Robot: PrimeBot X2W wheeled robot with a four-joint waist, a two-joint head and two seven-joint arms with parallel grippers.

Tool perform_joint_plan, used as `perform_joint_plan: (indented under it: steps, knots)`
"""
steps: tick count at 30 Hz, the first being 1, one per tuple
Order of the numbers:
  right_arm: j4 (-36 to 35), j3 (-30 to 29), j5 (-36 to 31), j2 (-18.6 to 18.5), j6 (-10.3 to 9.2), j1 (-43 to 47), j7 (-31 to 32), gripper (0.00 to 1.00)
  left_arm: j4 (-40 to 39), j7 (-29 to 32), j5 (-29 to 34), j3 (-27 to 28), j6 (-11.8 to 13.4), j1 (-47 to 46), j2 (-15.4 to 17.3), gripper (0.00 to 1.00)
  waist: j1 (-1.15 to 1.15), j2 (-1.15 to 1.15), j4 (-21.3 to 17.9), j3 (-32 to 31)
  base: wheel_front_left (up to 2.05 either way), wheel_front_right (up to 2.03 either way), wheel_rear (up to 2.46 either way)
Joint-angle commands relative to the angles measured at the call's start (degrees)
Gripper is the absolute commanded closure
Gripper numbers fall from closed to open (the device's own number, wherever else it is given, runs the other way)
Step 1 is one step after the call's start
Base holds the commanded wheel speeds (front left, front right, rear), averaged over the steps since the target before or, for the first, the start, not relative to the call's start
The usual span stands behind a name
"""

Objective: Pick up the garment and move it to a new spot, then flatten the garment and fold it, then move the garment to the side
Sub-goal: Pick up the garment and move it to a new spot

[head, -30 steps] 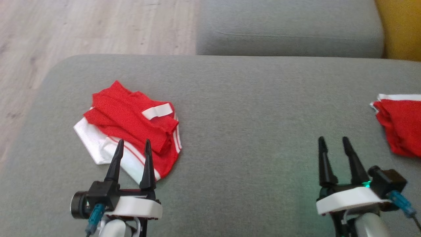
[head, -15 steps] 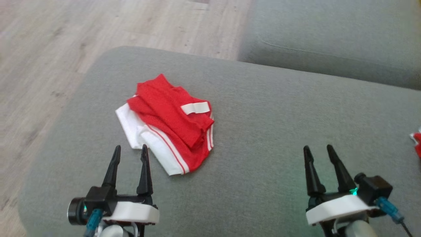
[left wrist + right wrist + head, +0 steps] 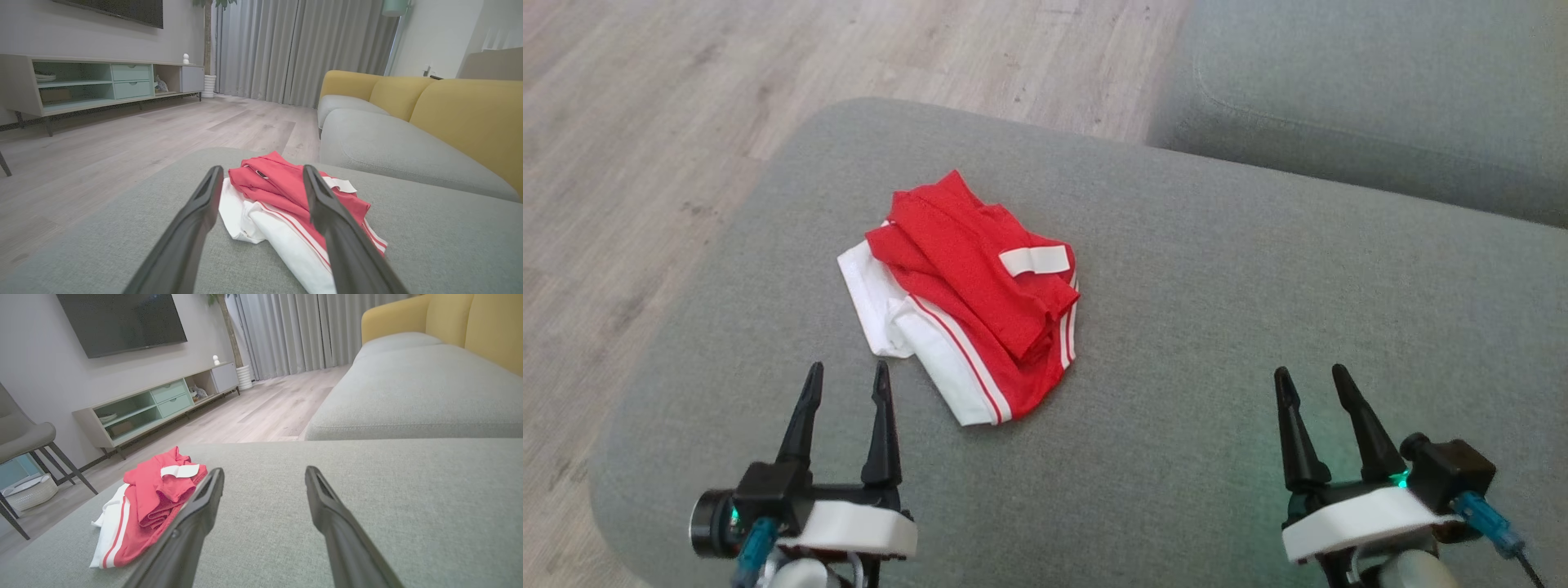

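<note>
Red and white, the garment [image 3: 968,306] lies in a crumpled, half-folded heap on the left part of the grey cushion [image 3: 1217,327], near its left edge. Its long axis runs from far to near, leaning a little right at the near end, where a white striped corner points back toward the robot. The left claw [image 3: 846,367] is the nearer one: the heap sits just beyond it and slightly to its right, apart from the fingertips, and the left wrist view shows it straight ahead between the fingers. That claw is fully open and holds nothing. The right claw [image 3: 1311,370] hovers well apart to the right over bare cushion, likewise spread and empty. The pick-up looks like a short forward reach for the left arm.
</note>
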Motion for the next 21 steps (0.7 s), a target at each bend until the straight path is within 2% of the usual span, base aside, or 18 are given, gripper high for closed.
perform_joint_plan:
  steps: [1,9,13,21]
  knots:
    - [-1.8,1.4,-0.3,-0.3,-0.04,-2.2,-0.6,0.0,-1.2,-0.3,0.9,1.9,-0.5,-3.0,0.2,0.0,0.0,0.0,-0.7,0.8,0.0,0.0,0.0]
    - [-2.1,-1.2,-2.0,-0.3,-0.04,-3.9,-0.6,0.0,5.2,-0.1,3.4,-1.5,-4.9,-10.7,0.8,0.0,0.0,0.0,-3.4,6.0,0.0,0.0,0.0]
    - [-2.6,-1.9,-2.8,-0.3,-0.04,-5.3,-0.6,0.0,10.0,2.4,4.6,-4.6,-6.8,-16.9,0.8,0.0,0.0,0.0,-4.7,9.4,0.0,0.0,0.0]
    - [-2.8,-2.5,-3.7,-0.3,-0.04,-7.6,-0.6,0.0,18.4,7.1,5.6,-9.7,-8.9,-26.2,0.7,0.0,0.0,0.0,-6.9,14.3,0.0,0.0,0.0]
